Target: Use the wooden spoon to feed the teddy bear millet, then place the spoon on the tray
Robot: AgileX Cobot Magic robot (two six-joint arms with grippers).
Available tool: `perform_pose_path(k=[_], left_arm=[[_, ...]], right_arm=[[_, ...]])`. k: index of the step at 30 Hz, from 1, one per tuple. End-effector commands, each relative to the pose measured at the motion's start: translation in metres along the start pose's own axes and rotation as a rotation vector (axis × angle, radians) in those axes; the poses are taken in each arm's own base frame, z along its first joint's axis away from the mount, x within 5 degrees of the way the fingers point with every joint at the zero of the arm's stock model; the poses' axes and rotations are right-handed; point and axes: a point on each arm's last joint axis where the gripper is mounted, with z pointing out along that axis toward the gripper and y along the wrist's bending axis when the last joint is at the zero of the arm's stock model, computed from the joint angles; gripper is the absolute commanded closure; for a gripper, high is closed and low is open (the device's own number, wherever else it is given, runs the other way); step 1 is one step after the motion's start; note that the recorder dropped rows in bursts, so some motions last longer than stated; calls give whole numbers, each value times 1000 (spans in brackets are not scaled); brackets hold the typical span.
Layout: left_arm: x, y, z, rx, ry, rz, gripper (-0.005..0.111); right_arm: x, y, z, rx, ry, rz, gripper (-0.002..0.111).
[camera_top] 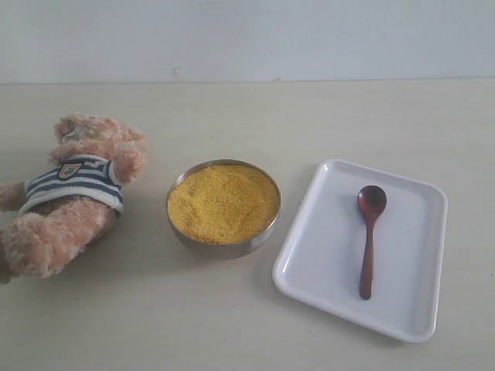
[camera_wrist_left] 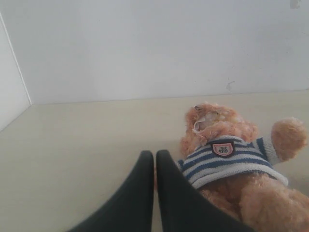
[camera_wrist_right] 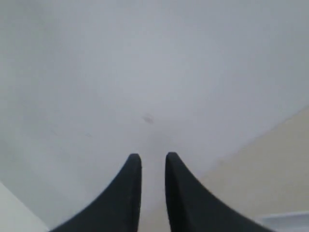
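One spoon [camera_top: 368, 239] lies on one tray [camera_top: 325, 255], long axis near-to-far, handle nearest, round end pointing away. One bowl [camera_top: 224, 249] of millet [camera_top: 223, 202] left of tray. One bear [camera_top: 73, 193] farther left. My left gripper [camera_wrist_left: 155, 154] closed, empty, beside bear. My right gripper [camera_wrist_right: 153, 157] slightly parted, empty.

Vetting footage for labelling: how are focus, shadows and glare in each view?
Exterior view: even light, faint shadows beside the bowl and tray, no harsh glare. Left wrist view: bear fairly sharp, left gripper a dark silhouette. Right wrist view: hazy, right gripper against blank wall.
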Motion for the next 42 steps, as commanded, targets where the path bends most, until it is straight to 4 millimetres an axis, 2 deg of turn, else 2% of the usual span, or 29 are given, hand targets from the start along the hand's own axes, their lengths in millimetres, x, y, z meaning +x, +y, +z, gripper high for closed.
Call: perform_pose_path(k=[1,4,7,9,12,14,16,19,23,28,30,32,35,39,42], left_arm=[[1,0,0,-2,3,4,103],[1,0,0,-2,3,4,103],[1,0,0,-2,3,4,103],[1,0,0,-2,3,4,103],[1,0,0,-2,3,4,103],[1,0,0,-2,3,4,103],[1,0,0,-2,3,4,103],[1,0,0,-2,3,4,103],[1,0,0,-2,3,4,103],[1,0,0,-2,3,4,103],[1,0,0,-2,3,4,103],[1,0,0,-2,3,4,103],[1,0,0,-2,3,4,103],[1,0,0,-2,3,4,103],[1,0,0,-2,3,4,103]], right_arm=[[-18,18,-4,-224,-173,250,91],[-24,19,-5,-255,-228,333,91],[-20,13,-2,-157,-170,376,90],[-26,22,-3,-186,-178,288,91],[-42,46,-10,-381,-302,49,91],[-52,59,-15,-445,-386,-84,91],[-59,64,-16,-431,-402,-136,91],[-67,68,-13,-337,-336,-126,91],[-71,67,-11,-239,-251,-33,91],[-71,67,-9,-217,-243,-95,91],[-69,61,-1,-98,-144,-65,97],[-70,57,11,71,-4,-71,108],[-77,58,33,232,167,-232,109],[-85,60,76,388,427,-439,109],[-87,57,108,480,618,-528,109]])
